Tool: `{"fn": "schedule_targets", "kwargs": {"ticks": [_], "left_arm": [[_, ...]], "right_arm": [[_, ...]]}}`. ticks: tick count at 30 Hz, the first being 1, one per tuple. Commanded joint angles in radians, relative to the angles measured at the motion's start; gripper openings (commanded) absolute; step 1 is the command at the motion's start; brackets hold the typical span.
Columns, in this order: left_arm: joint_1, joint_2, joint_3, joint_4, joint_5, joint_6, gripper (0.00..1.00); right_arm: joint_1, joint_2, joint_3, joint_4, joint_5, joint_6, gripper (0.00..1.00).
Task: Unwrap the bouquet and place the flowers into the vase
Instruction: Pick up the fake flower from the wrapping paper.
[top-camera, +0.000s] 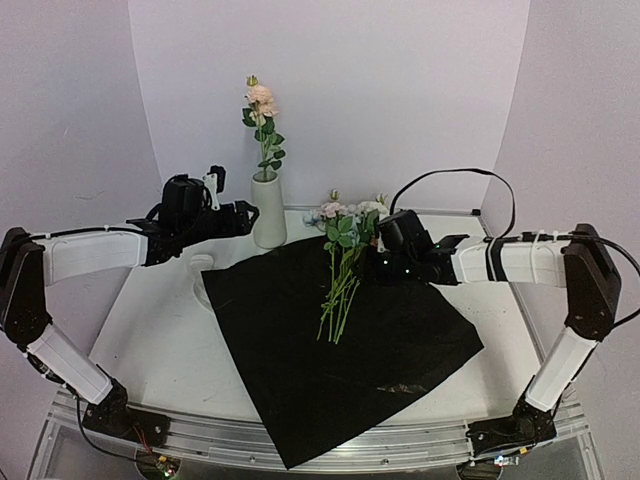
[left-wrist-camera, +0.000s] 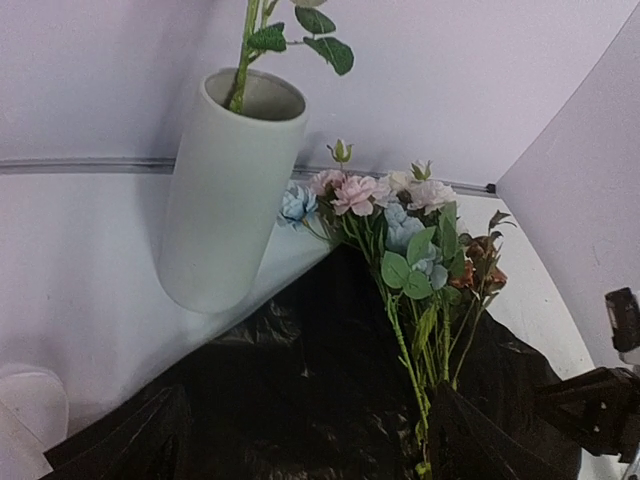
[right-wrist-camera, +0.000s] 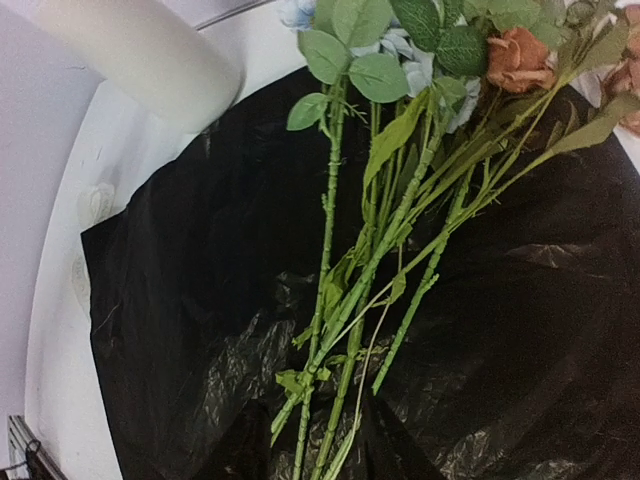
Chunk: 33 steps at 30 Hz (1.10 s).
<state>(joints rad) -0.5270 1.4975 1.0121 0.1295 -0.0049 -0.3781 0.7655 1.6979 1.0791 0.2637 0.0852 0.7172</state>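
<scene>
– Flowers: where are they?
– Lying loose on the black wrapping sheet, which is spread open on the white table. Blooms point to the back wall, stem ends to the near edge. One peach-bloomed stem already stands in the vase.
– Vase position?
– Upright at the back of the table, just off the sheet's far left corner.
– Grippers?
– Left gripper hovers beside the vase, jaws wide apart, holding nothing. Right gripper sits at the bundle's right side, just below the blooms. Its fingers blend into the black sheet, so I can't tell how far apart they are or whether they have a stem.
– Room?
– Plain pale lilac backdrop wraps round three sides. Thin metal strip where table meets wall. Black cable loops up behind the right arm. Sheet's near corner laps over the table's front edge.
</scene>
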Motion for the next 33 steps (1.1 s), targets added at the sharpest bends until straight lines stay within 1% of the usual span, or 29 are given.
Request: {"fn": "schedule_targets", "kwargs": {"ticks": [1, 6, 13, 26, 33], "left_arm": [[0.002, -0.004, -0.026, -0.017, 0.107, -0.076, 0.83], [0.001, 0.028, -0.037, -0.018, 0.166, -0.099, 0.83], [0.001, 0.001, -0.065, -0.018, 0.181, -0.086, 0.83], [0.001, -0.040, -0.095, -0.020, 0.149, -0.050, 0.83], [0.001, -0.034, -0.093, -0.021, 0.142, -0.046, 0.83]], "right_arm": [[-0.010, 0.083, 0.083, -0.023, -0.035, 0.162, 0.28], [-0.011, 0.170, 0.142, -0.029, -0.044, 0.221, 0.24], [-0.010, 0.261, 0.212, -0.052, -0.026, 0.276, 0.18], [-0.011, 0.319, 0.248, -0.100, 0.042, 0.310, 0.17], [-0.012, 0.346, 0.267, -0.104, 0.033, 0.303, 0.16]]}}
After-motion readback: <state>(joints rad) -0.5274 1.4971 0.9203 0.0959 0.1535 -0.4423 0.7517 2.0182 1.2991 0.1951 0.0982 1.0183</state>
